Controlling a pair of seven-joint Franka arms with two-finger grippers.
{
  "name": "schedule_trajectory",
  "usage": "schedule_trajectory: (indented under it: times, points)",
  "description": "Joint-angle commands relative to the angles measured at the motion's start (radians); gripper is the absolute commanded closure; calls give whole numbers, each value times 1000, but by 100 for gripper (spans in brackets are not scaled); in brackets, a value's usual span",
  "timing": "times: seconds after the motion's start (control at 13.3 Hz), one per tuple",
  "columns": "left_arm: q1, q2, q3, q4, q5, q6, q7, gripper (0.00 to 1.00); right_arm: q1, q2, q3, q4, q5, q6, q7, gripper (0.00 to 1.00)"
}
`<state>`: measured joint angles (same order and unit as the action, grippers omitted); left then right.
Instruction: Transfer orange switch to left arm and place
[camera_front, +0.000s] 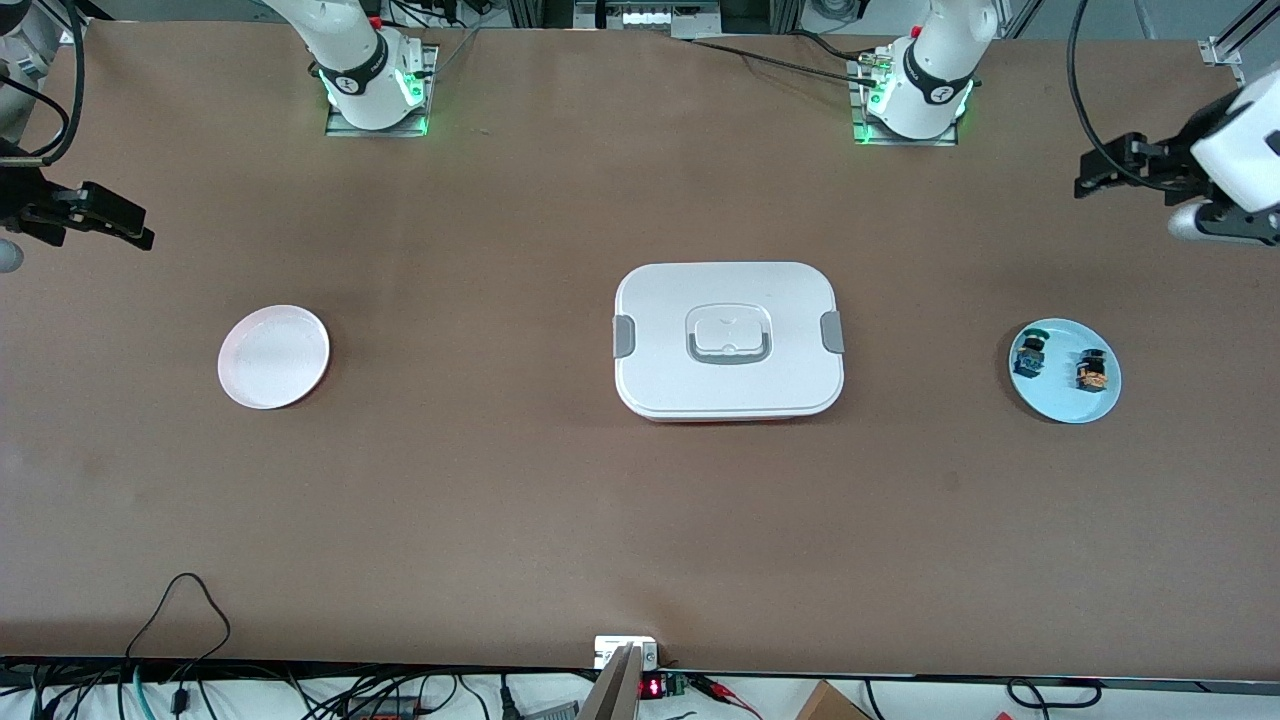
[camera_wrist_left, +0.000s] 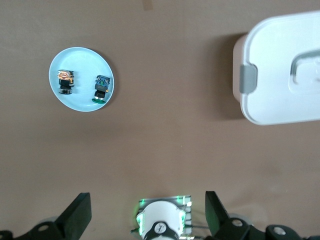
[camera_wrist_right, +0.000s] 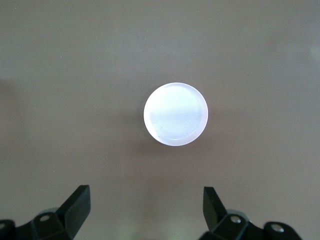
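Both pincers spread, empty | orange switch on blue plate, well apart from left pincer | right pincer above pink plate

Tiny orange switch, black body w/ orange cap, lying on the light blue plate at left arm's end. Big white lidded box mid-table, closed, grey clips.

A white lidded box is sitting mid-desk, blocking the straight path between a blue plate and a pink plate; bare desk is lying around it.
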<state>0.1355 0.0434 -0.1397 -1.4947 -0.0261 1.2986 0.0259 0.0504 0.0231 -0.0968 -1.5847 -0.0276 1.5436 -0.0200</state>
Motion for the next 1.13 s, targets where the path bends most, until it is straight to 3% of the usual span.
schedule_trajectory:
  times: [0.0, 0.38, 1.05]
  points:
    - [-34, -49, 35, -174, -20, 143, -36, 0, -10, -6, 8, 11, 8, -31, -25, 0]
    - [-53, -53, 37, -217, 14, 353, -92, 0, -12, -9, 6, 12, 6, -63, -25, 0]
    - [-45, -30, 25, -167, 28, 349, -90, 0, -9, -9, 9, 15, 15, -63, -8, 0]
